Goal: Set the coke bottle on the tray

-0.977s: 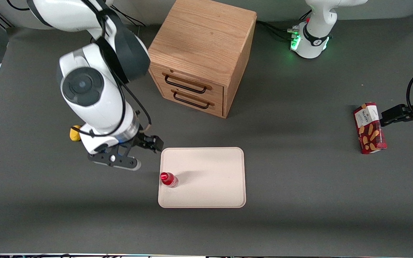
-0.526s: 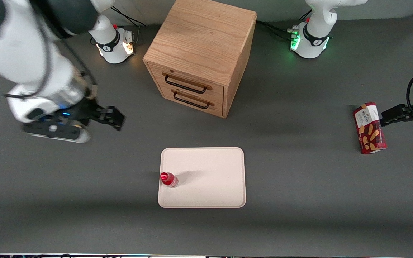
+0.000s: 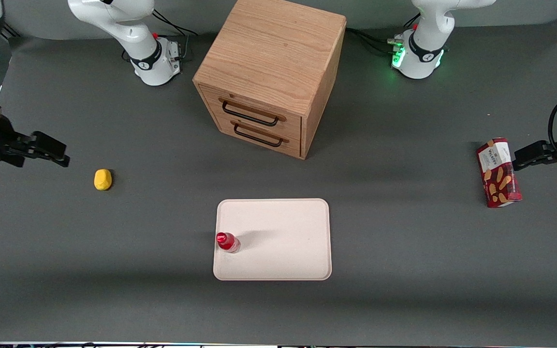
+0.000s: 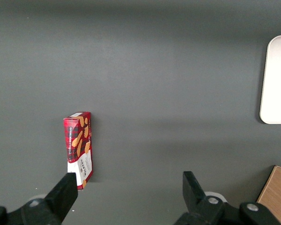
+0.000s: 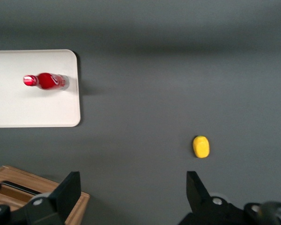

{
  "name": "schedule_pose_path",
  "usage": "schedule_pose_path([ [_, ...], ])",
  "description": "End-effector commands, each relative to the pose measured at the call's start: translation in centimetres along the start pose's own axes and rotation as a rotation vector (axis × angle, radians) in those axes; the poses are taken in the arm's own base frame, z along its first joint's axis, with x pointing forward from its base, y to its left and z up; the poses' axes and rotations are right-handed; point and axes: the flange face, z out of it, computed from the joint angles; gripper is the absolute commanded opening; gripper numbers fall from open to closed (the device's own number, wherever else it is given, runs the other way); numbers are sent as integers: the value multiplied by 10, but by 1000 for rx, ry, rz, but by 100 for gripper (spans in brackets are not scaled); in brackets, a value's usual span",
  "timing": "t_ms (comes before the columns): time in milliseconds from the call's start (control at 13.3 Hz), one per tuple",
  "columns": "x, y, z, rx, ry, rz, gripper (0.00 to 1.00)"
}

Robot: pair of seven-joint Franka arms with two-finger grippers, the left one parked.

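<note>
The coke bottle (image 3: 227,242), small and red with a red cap, stands upright on the cream-white tray (image 3: 288,241), close to the tray edge that faces the working arm's end. It also shows in the right wrist view (image 5: 46,81) on the tray (image 5: 18,110). My right gripper (image 3: 49,152) is open and empty, high over the table at the working arm's end, well away from the tray. Its fingers (image 5: 71,190) stand wide apart with nothing between them.
A yellow lump (image 3: 103,179) lies on the table between my gripper and the tray; it also shows in the right wrist view (image 5: 201,146). A wooden two-drawer cabinet (image 3: 271,72) stands farther from the camera than the tray. A red snack box (image 3: 498,172) lies toward the parked arm's end.
My right arm has swung away from the tray toward the working arm's end of the table, uncovering the yellow lump. The bottle stays put on the tray.
</note>
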Motion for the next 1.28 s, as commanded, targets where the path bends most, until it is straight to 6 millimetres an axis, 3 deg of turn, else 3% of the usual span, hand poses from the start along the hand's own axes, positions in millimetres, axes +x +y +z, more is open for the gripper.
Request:
schedule_pose_path([
  [0,-21,27,6,4,9,-20,100],
  [376,-28,55,21,2,2,-77,100],
  [751,-30,65,41,1,-10,-59,100],
  [1202,-32,55,42,2,-1,-78,100],
])
